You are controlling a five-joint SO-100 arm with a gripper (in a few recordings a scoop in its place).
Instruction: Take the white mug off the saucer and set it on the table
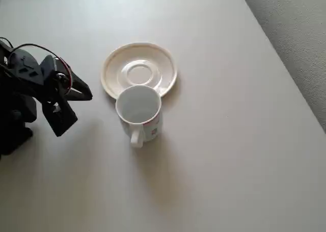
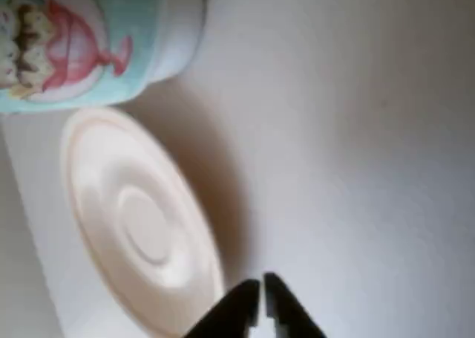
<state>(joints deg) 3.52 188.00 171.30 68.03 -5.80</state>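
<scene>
The scene contains one white mug point(image 1: 139, 111), one saucer point(image 1: 139, 71) and one gripper point(image 1: 71, 102) on a plain beige worktop point(image 1: 229, 155). In the overhead view the mug stands upright on the worktop at the near edge of the saucer, its rim overlapping the saucer's outline from this angle; whether the base touches the saucer rim cannot be told. The centre well of the saucer is bare, so the mug appears to be already off the saucer and set down. The mug's handle points toward the bottom of the overhead view, away from the saucer, and a small print shows on the side wall to the right of the handle. The gripper lies to the left of the mug in the overhead view, well apart from it and holding nothing; its black fingers point right, toward the mug and saucer. In the wrist view the gripper point(image 2: 261, 297) shows its two fingertips nearly together with only a thin gap, so it is judged closed and empty. The wrist view also shows the saucer point(image 2: 141, 219) close beside the fingertips and the mug point(image 2: 89, 41) beyond it, with a reddish and bluish print on its side. Any further approach to the mug would run rightward in the overhead view.
</scene>
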